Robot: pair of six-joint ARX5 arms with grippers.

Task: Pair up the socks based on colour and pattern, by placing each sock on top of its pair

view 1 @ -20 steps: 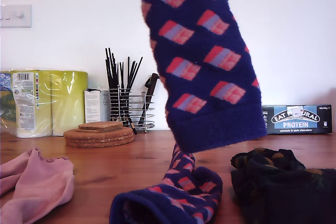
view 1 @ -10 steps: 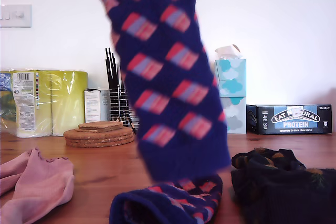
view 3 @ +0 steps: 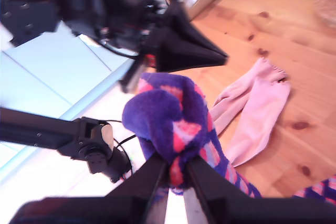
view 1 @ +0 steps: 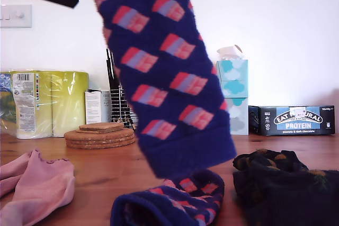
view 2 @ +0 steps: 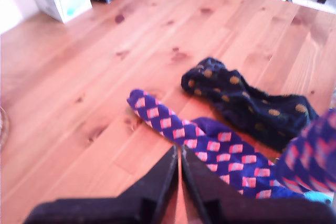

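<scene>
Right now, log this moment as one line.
my second gripper: shut on hanging diamond sock | my first gripper: shut, empty | matching diamond sock: on table, below

Wooden table (view 1: 122, 165) w/ socks & clutter

Front: pink sock (view 1: 34, 189) at exterior view's left, navy diamond sock (view 1: 175, 202) mid, dark dotted sock (view 1: 286, 183) right. Back by wall: yellow rolls (view 1: 50, 101), cork coasters (view 1: 100, 135), wire rack (view 1: 124, 110), tissue box (view 1: 233, 96), protein bar box (view 1: 296, 120).
</scene>
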